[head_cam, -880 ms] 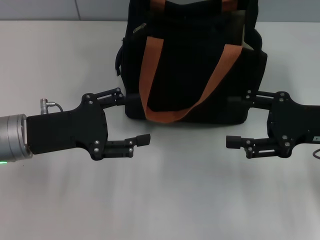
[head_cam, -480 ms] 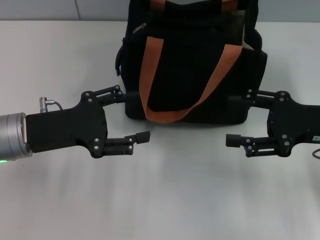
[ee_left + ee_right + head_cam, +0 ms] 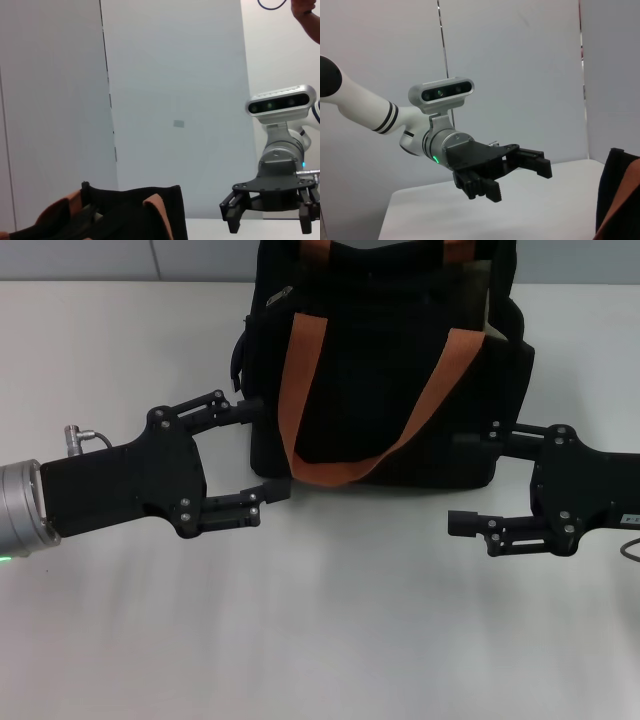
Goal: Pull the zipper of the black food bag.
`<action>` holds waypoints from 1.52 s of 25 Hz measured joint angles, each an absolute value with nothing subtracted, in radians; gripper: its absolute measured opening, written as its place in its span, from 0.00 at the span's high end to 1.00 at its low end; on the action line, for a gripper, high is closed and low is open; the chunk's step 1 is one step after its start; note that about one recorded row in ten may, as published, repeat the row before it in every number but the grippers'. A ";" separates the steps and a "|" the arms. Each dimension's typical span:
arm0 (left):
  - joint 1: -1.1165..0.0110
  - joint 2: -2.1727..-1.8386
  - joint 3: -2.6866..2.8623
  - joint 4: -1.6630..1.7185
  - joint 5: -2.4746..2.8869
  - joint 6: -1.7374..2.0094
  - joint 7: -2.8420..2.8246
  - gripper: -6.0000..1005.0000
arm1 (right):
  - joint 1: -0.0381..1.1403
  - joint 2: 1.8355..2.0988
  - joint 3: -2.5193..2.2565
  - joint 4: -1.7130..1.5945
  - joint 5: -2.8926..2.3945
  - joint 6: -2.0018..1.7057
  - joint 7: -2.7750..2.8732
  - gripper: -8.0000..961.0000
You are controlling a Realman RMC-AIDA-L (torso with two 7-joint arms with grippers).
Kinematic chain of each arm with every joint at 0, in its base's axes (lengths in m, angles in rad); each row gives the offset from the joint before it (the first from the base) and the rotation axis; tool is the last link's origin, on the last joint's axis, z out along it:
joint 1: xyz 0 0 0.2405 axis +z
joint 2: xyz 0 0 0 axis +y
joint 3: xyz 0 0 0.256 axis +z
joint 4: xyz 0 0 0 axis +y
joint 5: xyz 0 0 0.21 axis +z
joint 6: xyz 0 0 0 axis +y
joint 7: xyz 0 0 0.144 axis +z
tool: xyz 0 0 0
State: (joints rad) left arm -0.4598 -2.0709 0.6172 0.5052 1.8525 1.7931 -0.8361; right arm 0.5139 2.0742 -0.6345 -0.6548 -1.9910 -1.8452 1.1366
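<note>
We see the black food bag [image 3: 385,360] standing upright at the top centre of the head view, on a white table [image 3: 330,640], an orange-brown strap [image 3: 300,390] looping down the dark front panel. The zipper we cannot make out with any confidence; a small pale glint near the bag's upper left corner may be part of it, but it is too small to tell.

The left gripper [image 3: 258,448] sits at centre left of the head view, fingers spread wide apart, its tips right at the bag's lower left corner: the upper finger [image 3: 222,408] reaches the bag's left side and the lower finger [image 3: 262,496] lies by the bottom edge (whether either actually touches the fabric we cannot tell). It holds nothing.

The right gripper [image 3: 462,480] is at centre right, also spread open and empty, its upper finger against the bag's lower right side and its lower finger out over bare table, clear of the bag.

In the left wrist view the bag's top edge [image 3: 135,200] fills the lower left, with the right gripper [image 3: 270,210] at lower right.
</note>
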 joint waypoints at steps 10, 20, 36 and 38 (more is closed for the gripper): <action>-0.454 -2.072 0.603 0.470 1.732 1.649 -0.825 0.23 | 0.504 2.076 -0.628 -0.655 -1.990 -1.851 1.130 0.14; -0.470 -2.075 0.603 0.410 1.663 1.581 -0.768 0.24 | 0.486 2.075 -0.624 -0.653 -1.974 -1.851 1.113 0.14; -0.624 -2.080 0.601 0.124 1.569 1.394 -0.516 0.26 | 0.437 2.077 -0.615 -0.646 -1.908 -1.860 1.098 0.14; -0.623 -2.080 0.600 0.119 1.563 1.392 -0.507 0.26 | 0.429 2.077 -0.614 -0.646 -1.895 -1.862 1.098 0.14</action>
State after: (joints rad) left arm -0.6227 -2.0801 0.6000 0.1194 1.5632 1.3920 -0.5069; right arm 0.4287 2.0770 -0.6140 -0.6458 -1.8950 -1.8619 1.0982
